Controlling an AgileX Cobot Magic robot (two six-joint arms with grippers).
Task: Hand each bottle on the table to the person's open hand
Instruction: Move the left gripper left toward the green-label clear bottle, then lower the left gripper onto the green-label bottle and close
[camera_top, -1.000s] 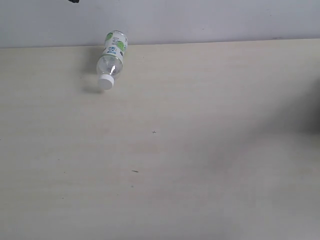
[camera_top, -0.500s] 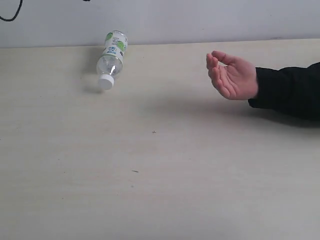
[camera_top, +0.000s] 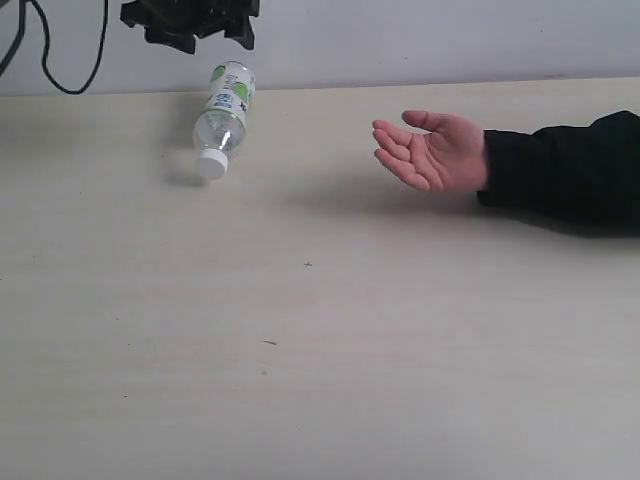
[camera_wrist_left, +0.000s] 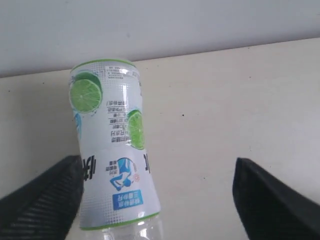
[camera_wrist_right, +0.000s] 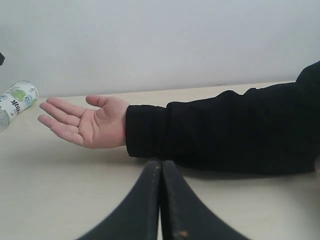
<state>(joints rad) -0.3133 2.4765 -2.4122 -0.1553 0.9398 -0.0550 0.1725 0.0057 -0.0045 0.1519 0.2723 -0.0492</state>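
One clear bottle (camera_top: 223, 118) with a green lime label and a white cap lies on its side at the far edge of the cream table (camera_top: 320, 350), cap pointing toward the front. My left gripper (camera_top: 200, 30) hangs just above its base end, open. In the left wrist view the bottle (camera_wrist_left: 112, 160) lies between the spread fingers (camera_wrist_left: 270, 200), close to one of them and not gripped. The person's open hand (camera_top: 430, 150) is held palm up to the right of the bottle. My right gripper (camera_wrist_right: 160, 165) is shut and empty, facing the hand (camera_wrist_right: 90, 125). No other bottles show.
A black sleeve (camera_top: 565, 170) reaches in from the right edge over the table. A black cable (camera_top: 60, 70) hangs at the top left by the white wall. The bottle (camera_wrist_right: 17, 97) shows small at the far side in the right wrist view.
The person's hand came in from the right, moved left and opened palm up. My left gripper dropped into view above the bottle. The bottle has not moved.
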